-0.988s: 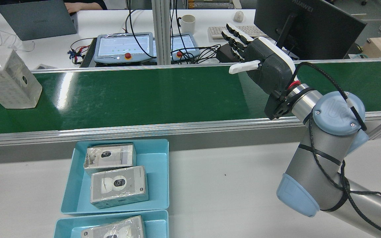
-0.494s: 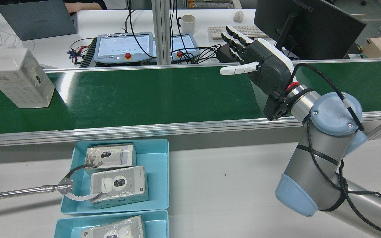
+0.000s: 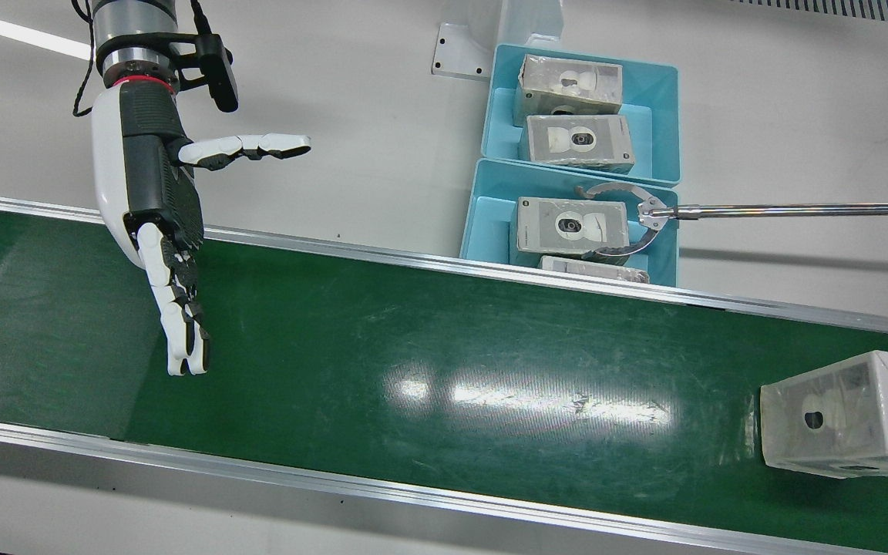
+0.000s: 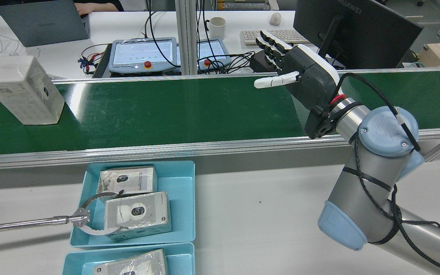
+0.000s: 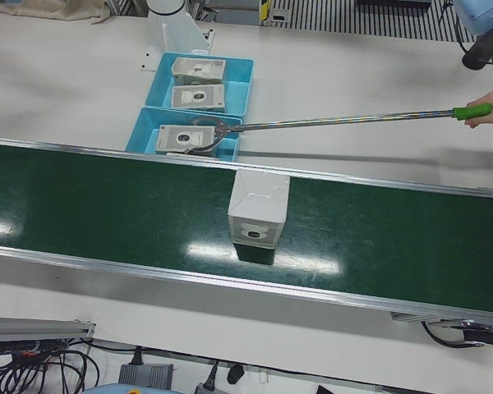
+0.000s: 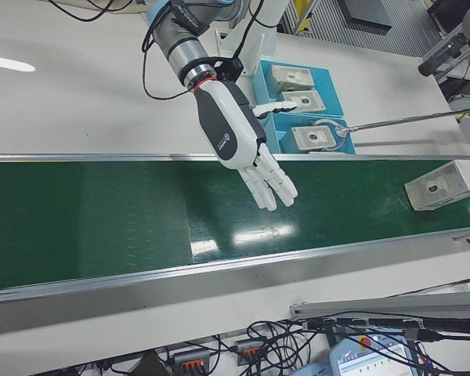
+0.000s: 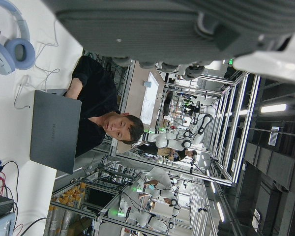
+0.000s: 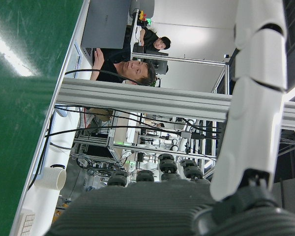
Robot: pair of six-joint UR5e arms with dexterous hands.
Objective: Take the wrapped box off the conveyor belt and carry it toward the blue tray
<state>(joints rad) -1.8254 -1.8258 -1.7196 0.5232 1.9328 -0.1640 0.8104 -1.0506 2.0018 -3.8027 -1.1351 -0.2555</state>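
Note:
The wrapped box (image 4: 23, 89) stands upright on the green conveyor belt (image 4: 204, 110), at the far left in the rear view. It shows too in the front view (image 3: 849, 416) and the left-front view (image 5: 257, 209). My right hand (image 4: 308, 80) hovers open over the belt's right part, fingers spread, far from the box and holding nothing; the front view (image 3: 155, 193) shows it as well. My left hand (image 7: 152, 29) appears only in its own view, fingers apart, with nothing in it. Two blue trays (image 4: 183, 214) lie on the white table before the belt.
Several wrapped boxes lie flat in the trays (image 3: 656, 116). A person's hand (image 5: 489, 107) holds a long reacher tool, and its claw (image 4: 90, 221) sits around a box in the nearer tray. Teach pendants, a mug and a monitor stand beyond the belt.
The wrapped box has ridden the belt rightward in the rear view. The reacher tool has come in from the left and its claw now sits around a tray box. My right hand barely shifted.

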